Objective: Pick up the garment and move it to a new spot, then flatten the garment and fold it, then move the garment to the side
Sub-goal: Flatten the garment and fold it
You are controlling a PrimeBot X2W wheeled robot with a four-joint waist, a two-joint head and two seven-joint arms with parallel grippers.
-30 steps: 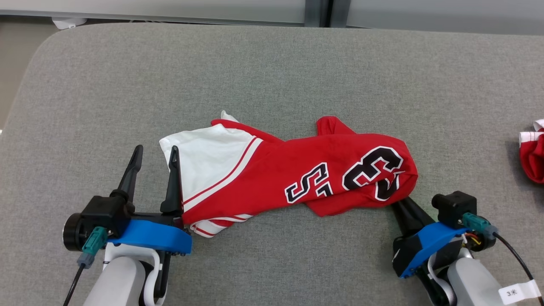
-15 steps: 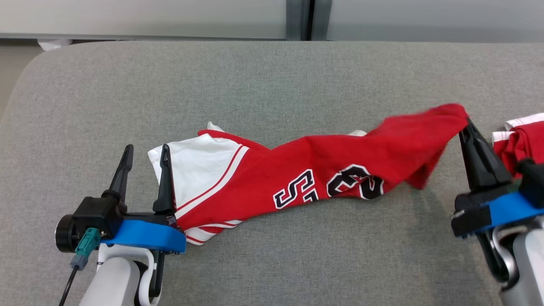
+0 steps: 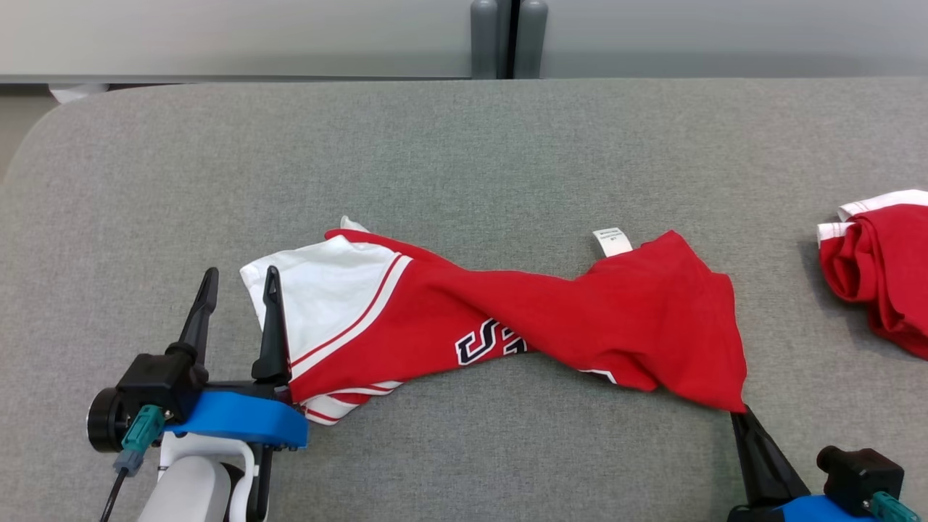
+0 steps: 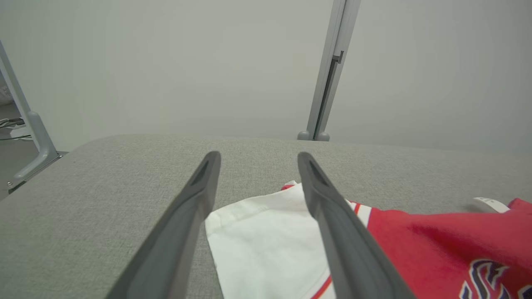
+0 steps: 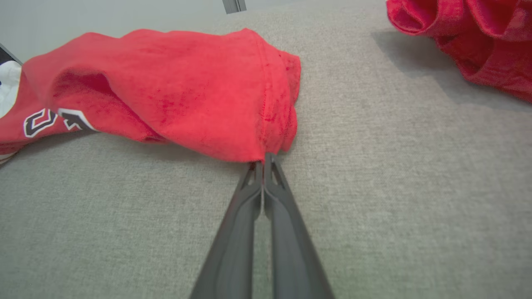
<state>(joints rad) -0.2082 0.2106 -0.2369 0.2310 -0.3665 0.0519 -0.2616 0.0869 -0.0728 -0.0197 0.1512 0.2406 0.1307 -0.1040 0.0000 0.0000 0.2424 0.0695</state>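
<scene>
The garment (image 3: 507, 319) is laid across the middle of the frame on the table (image 3: 464, 145). Its left end is straddled by the left gripper (image 3: 241, 272), lower left. Its lower right corner is met by the right gripper (image 3: 734, 415). A second garment (image 3: 877, 275) is placed at the right edge.

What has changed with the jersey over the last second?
The right gripper, jaws shut on a corner of the red-and-white fabric jersey, swung that end up and rightward, then drew it back toward the robot. That opened the fold, so the big number is now hidden and a white label shows. The left gripper stayed open beside the white sleeve.
</scene>
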